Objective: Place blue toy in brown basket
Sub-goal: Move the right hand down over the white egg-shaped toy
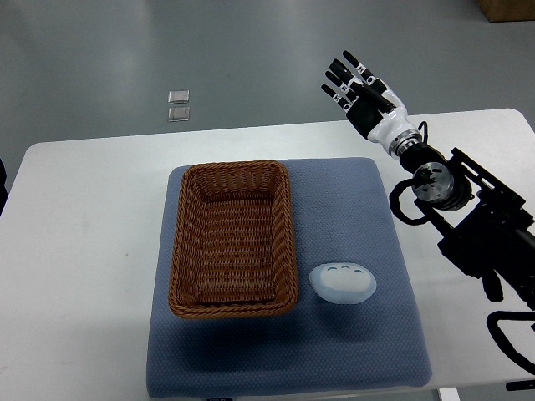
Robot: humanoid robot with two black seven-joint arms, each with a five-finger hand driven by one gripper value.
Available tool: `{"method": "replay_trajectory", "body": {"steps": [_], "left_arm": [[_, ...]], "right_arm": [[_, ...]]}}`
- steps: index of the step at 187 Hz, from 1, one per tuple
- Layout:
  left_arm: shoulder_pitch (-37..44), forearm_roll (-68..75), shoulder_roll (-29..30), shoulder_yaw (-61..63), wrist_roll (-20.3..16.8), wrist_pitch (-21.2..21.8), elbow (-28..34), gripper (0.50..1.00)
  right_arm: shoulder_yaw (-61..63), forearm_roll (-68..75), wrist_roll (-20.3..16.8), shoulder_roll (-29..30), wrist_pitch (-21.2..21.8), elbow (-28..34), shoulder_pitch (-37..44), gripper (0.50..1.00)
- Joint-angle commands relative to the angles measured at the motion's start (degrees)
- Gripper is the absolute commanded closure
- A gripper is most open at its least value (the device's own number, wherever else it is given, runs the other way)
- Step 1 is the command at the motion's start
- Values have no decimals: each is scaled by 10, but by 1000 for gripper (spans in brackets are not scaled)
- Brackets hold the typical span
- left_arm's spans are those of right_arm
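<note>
We see the right hand (pixel 361 88) raised, fingers spread, empty; the pale blue toy (pixel 343 283), seemingly oval, lies beside the brown basket (pixel 233 238).

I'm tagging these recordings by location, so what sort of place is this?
Probably a robotics lab or test room: a plain white table on bare grey flooring, a staged blue mat with a brown basket, and a robot's right hand.

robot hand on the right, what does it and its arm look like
The right robot hand has black fingers with small white patches near the tips and a black palm. A glossy white cuff forms the wrist, followed by a silver metal joint. The arm behind it is black, blocky machinery, with black cables looping alongside. A bit of the left arm shows at the left edge.
</note>
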Motion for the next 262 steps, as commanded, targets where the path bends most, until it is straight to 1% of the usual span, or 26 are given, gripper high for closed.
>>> {"method": "replay_trajectory", "body": {"steps": [1,36,60,88,107,118,137,153,172,182,198,212,228,238,240,262], "left_arm": [[0,0,0,0,0,0,0,500],[-1,0,0,0,0,0,1,500],[0,0,0,-3,0,1,1,500],[0,0,0,-4,0,0,-2,500],[0,0,0,-4,0,0,-4,500],[0,0,0,-4,0,0,-5,500],[0,0,0,-4,0,0,-6,500],[-1,0,0,-3,0,0,-5,500],[-1,0,0,-4,0,0,-4,500],[-1,0,0,-4,0,0,-4,500],[-1,0,0,-4,0,0,-4,500],[-2,0,0,-5,0,0,-2,500],[-2,0,0,-6,0,0,0,500],[-2,0,0,-6,0,0,0,500],[-2,0,0,-6,0,0,1,500],[-2,0,0,-5,0,0,2,500]], "right_arm": [[-1,0,0,0,0,0,0,593],[-7,-5,-2,-2,7,7,4,593],[-27,-14,-5,-18,18,10,23,593],[-124,-40,-8,-77,42,18,69,593],[-234,-65,-15,-146,74,36,123,593],[-314,-90,-27,-188,96,57,166,593],[-429,-123,-32,-248,134,91,236,593],[-522,-162,-35,-293,163,140,296,593],[-619,-219,-54,-329,186,210,366,593],[-668,-239,-66,-338,194,243,397,593],[-739,-257,-80,-340,195,285,441,593],[-777,-258,-87,-340,195,319,466,593],[-787,-258,-88,-339,195,348,469,593],[-787,-258,-88,-339,195,348,469,593],[-786,-257,-87,-338,196,362,469,593],[-786,-254,-87,-335,193,377,467,593]]}}
